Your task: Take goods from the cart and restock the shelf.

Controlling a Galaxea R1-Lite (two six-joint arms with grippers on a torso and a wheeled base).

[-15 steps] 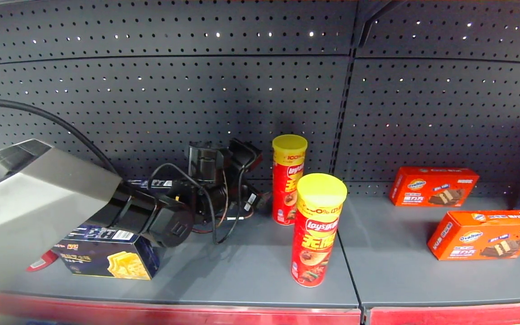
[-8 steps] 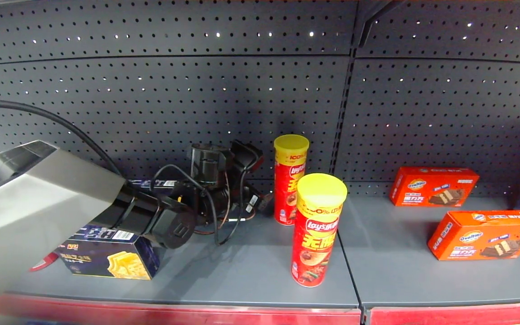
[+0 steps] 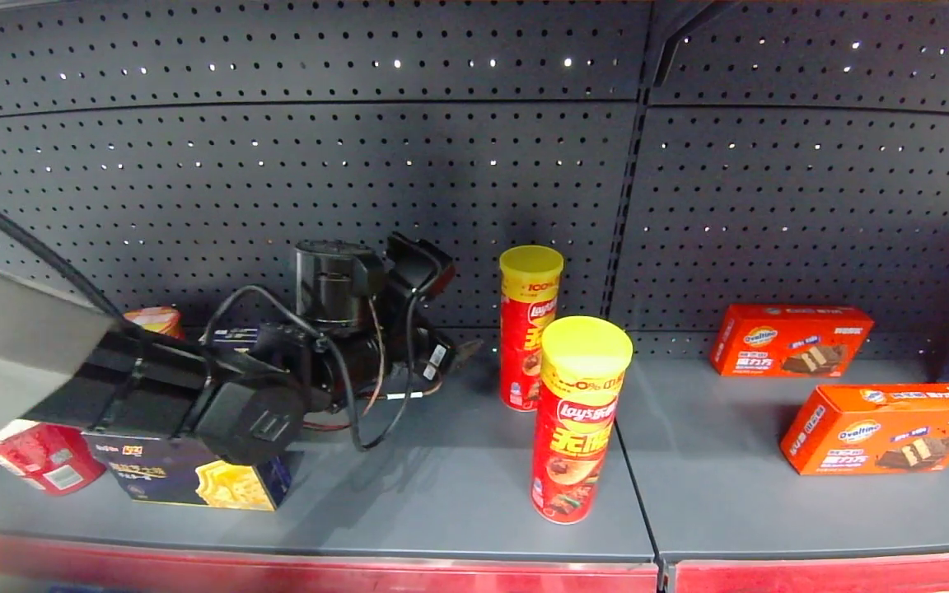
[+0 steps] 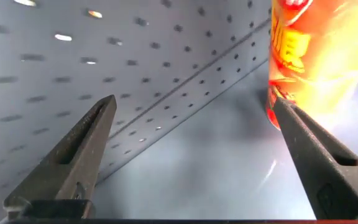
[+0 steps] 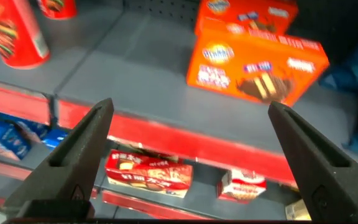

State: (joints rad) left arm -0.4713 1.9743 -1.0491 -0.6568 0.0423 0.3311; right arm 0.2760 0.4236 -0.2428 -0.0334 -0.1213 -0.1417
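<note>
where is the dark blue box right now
In the head view the dark blue box sits at the front left of the shelf, partly under the left arm, between a red packet on its left and the nearer chip can farther right.

Snacks on the grey shelf (image 3: pixel 458 502)
Two yellow-lidded red chip cans (image 3: pixel 580 420) (image 3: pixel 529 325) stand upright mid-shelf; two orange boxes (image 3: pixel 886 428) (image 3: pixel 792 339) lie right, a dark blue box (image 3: pixel 194 478) left.

Logos, bold print on chip cans (image 3: pixel 580 420), orange boxes (image 3: pixel 886 428), dark blue box (image 3: pixel 194 482) (small print illegible).

Left claw (image 4: pixel 192 102): dark tapered fingers (image 4: pixel 73 155); silver arm (image 3: pixel 21 329), black looped cables (image 3: pixel 348 412).
</note>
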